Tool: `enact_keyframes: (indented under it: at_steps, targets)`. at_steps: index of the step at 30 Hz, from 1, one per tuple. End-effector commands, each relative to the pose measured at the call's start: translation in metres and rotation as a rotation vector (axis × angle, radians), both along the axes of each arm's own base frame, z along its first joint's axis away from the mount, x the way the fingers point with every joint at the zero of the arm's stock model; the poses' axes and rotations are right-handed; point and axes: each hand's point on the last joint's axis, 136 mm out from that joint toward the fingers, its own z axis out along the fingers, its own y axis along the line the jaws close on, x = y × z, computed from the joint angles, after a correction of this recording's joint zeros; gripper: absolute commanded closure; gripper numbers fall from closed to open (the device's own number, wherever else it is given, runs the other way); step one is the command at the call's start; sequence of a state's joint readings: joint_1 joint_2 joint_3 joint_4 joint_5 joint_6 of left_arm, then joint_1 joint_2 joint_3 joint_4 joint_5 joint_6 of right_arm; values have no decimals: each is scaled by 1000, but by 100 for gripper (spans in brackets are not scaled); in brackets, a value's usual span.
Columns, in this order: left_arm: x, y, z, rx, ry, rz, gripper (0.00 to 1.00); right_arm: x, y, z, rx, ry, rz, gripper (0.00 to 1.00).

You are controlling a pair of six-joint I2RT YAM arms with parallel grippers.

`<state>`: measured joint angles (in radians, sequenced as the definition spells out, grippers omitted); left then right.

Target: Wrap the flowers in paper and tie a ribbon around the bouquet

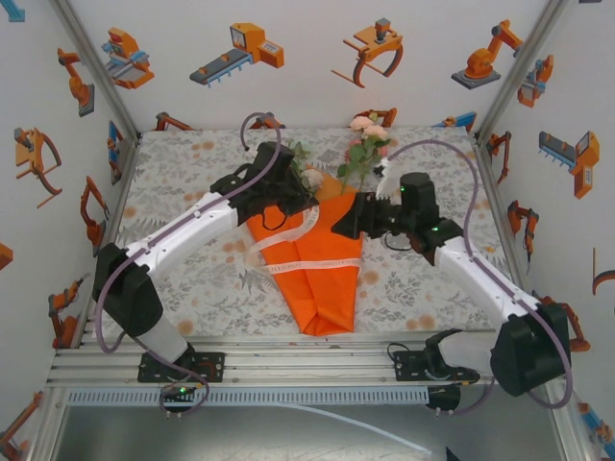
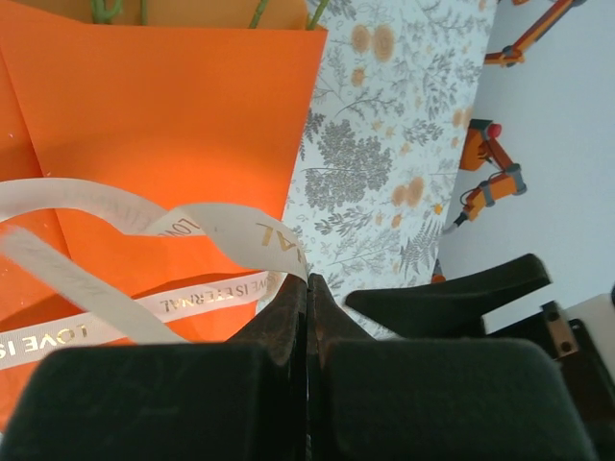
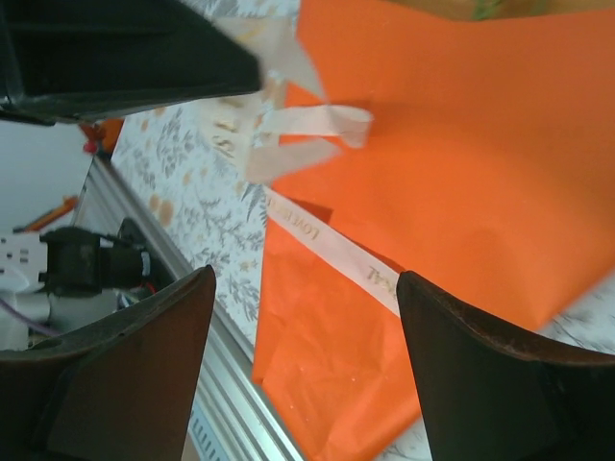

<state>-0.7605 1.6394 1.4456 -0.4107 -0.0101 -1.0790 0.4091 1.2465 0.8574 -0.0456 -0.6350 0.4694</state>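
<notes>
The bouquet (image 1: pixel 332 206) lies at the centre of the desk (image 1: pixel 192 279), with the point of its cone toward the arm bases and its open mouth toward the far wall. The flowers (image 1: pixel 365 144) project from the mouth, pink and peach blooms farthest out. The paper (image 1: pixel 322 288) is folded into a cone that lies flat on the floral tablecloth (image 1: pixel 423 288). The ribbon (image 1: pixel 312 261) crosses the cone about halfway along, with a loose loop rising toward its left edge. The left fingers (image 1: pixel 288 197) are over the upper middle of the cone. In the left wrist view they (image 2: pixel 288 317) are clenched together, grasping the ribbon (image 2: pixel 221 226) at their tips, just beside the edge of the paper (image 2: pixel 173 115). The ribbon carries gold lettering. The right fingers (image 1: pixel 357 219) are at the upper right edge of the cone. In the right wrist view they (image 3: pixel 144 365) are released, spread wide above the paper (image 3: pixel 461 163), with a run of ribbon (image 3: pixel 336 250) between them, not gripped.
</notes>
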Motion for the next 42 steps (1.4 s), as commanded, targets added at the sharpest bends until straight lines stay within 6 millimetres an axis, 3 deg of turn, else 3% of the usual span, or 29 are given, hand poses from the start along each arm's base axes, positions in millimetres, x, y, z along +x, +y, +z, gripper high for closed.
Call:
enact_keyframes:
  at_steps: [1, 4, 6, 9, 11, 13, 14, 16, 17, 18, 20, 22, 25, 29, 31, 37, 42]
  targets:
    - [2, -8, -4, -13, 15, -4, 100, 4, 34, 19, 124, -85, 61, 30]
    - [2, -8, -7, -43, 28, 19, 100, 14, 52, 11, 177, -66, -4, 30]
    - [2, -11, -10, -62, 50, 9, 100, 17, 58, 4, 187, -74, -23, 37]
    - [1, -10, -13, -71, 70, 10, 100, 25, 56, 0, 174, -87, -61, 58]
    - [2, -6, -10, -75, 59, 17, 100, 25, 57, 3, 175, -96, -55, 85]
    - [6, 0, -6, -61, 31, 21, 98, 23, 58, 5, 167, -91, -40, 100]
    - [9, 4, -2, -51, 9, 19, 92, 21, 56, 6, 153, -90, -38, 100]
    - [18, 15, 17, -30, -85, 1, 62, 23, 45, 6, 86, -92, -81, 100]
    - [21, 18, 29, -19, -152, -28, 53, 25, 36, 6, 48, -94, -111, 100]
    - [21, 21, 45, 7, -256, -74, 48, 27, 26, 5, 5, -101, -141, 100]
    - [10, 26, 70, 83, -460, -177, 48, 32, 6, 1, -62, -94, -207, 100]
    - [-19, 21, 76, 189, -673, -361, 48, 38, -13, -6, -89, -53, -267, 100]
    - [-60, 9, 42, 310, -799, -643, 48, 44, -25, -11, -98, -13, -291, 100]
    - [-83, -2, -14, 381, -727, -873, 48, 50, -31, -14, -127, 7, -322, 100]
    - [-88, -14, -40, 420, -684, -968, 47, 52, -30, -16, -130, 21, -312, 100]
    - [-97, -54, -84, 416, -648, -1131, 40, 52, -23, -24, -122, 67, -285, 100]
    - [-99, -61, -120, 427, -563, -1182, 38, 50, -24, -26, -131, 71, -285, 100]
